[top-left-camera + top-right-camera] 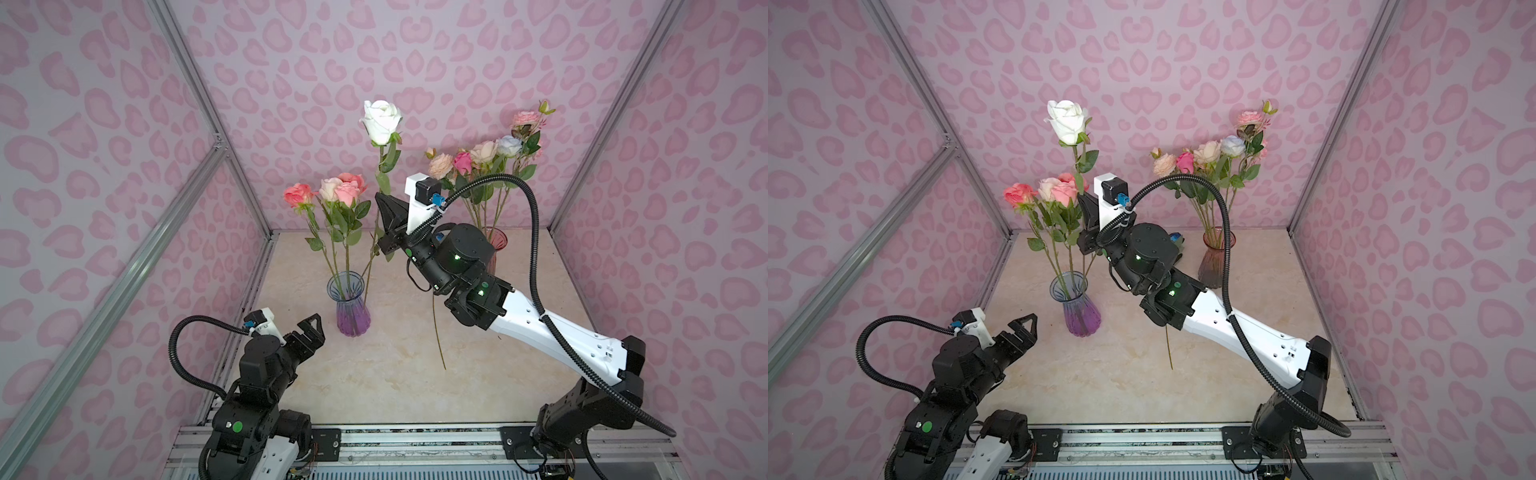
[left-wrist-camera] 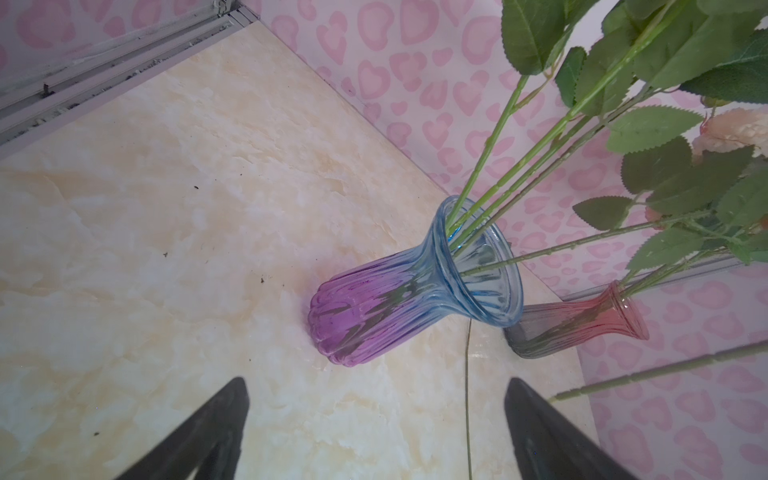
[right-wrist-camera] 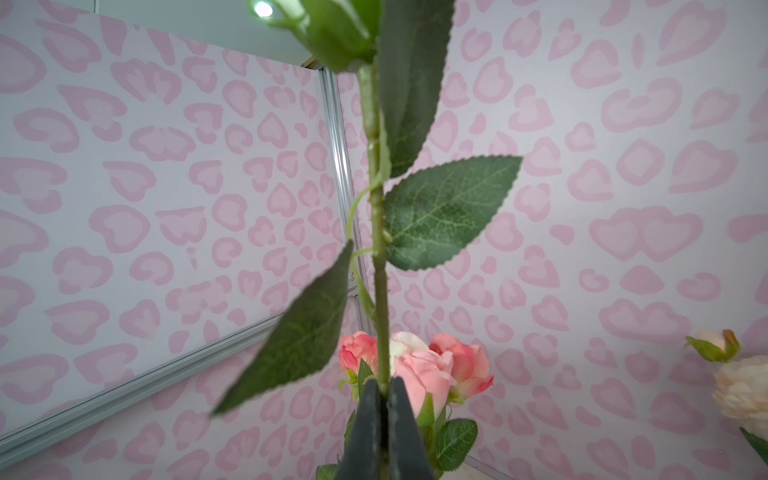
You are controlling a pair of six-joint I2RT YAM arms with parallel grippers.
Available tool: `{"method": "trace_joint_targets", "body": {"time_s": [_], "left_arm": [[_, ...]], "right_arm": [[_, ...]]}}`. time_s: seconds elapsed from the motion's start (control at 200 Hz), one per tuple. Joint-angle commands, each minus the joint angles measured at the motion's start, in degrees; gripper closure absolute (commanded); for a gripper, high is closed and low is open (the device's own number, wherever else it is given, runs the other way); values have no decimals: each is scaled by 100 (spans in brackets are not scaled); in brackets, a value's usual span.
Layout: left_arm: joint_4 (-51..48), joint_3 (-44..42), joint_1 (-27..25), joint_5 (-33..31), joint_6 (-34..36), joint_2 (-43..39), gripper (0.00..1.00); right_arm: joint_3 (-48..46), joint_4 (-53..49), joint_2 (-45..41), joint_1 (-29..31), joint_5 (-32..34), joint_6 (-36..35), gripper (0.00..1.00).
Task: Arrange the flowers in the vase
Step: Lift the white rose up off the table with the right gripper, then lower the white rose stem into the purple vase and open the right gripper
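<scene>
The white rose [image 1: 381, 120] stands highest of all the flowers, its bloom up against the back wall. Its stem runs down into the right tool [image 1: 383, 198], which is clamped on it below the leaves. The bare lower end [image 1: 439, 332] hangs by the mouth of the blue vase [image 1: 349, 305].

The blue vase stands upright on the bench and holds the pink roses [image 1: 334, 190], just left of the right tool. Behind the right arm, near the back wall, the pink vase [image 1: 498, 243] holds a mixed bunch [image 1: 482, 156] of peach, pink and pale blue blooms. The left tool [image 1: 311, 330] hovers near the blue vase's left side, apart from it, jaws wide and holding nothing.

Both top views show the white bloom [image 1: 1067, 120] and the hanging stem end, and the left wrist view shows that stem end too. The right wrist view alone shows the grip closely. There the right tool [image 3: 383, 388] pinches the stem [image 3: 377, 232] with the pink roses [image 3: 419, 370] right behind it. The left wrist view shows the left tool [image 2: 376, 382] spread wide. It also shows the stems standing inside the blue vase [image 2: 374, 316], with the pink vase [image 2: 582, 322] behind it.
</scene>
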Motion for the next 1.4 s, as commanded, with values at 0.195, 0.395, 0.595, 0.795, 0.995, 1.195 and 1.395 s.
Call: {"method": "trace_joint_targets", "body": {"time_s": [0.195,0.395,0.595,0.795,0.995,1.195,1.395], "left_arm": [[-18,-39,2,88,30,-2,3],[-12,-88,7,137,-32,11,3],[42,-202,10,144,-136,-72,3],[-21,-193,10,155,-156,-106,3],[11,-274,6,185,-204,-157,3],[3,-335,3,181,-187,-198,3],[103,-468,8,273,-217,-187,3]], "right_arm": [[171,393,244,28,-33,-67,100],[162,702,330,29,22,-242,100],[174,1197,546,15,99,-501,100],[424,1336,859,-23,60,-592,100],[509,1232,1131,-33,140,-821,100],[-280,1337,953,-11,287,-738,100],[-1587,1620,533,158,732,-381,98]]}}
